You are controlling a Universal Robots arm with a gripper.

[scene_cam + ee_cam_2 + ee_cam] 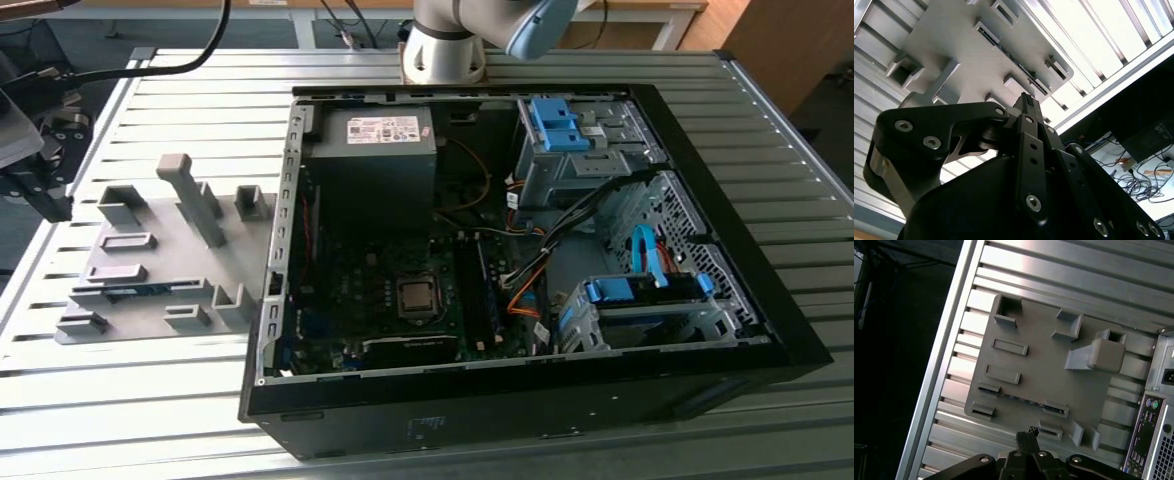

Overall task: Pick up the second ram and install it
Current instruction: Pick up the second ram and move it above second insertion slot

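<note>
While the gripper (1026, 434) hangs above the grey fixture plate (1044, 370), its jaws together and empty, the second ram (1021, 399) stands on that plate, untouched; the two are apart. The computer case (747, 300) stands beside the plate.

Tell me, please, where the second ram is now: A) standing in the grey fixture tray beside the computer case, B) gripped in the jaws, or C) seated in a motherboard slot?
A: the second ram stands on edge in the grey fixture tray, while the gripper hangs above the tray with its jaws shut on nothing.
</note>
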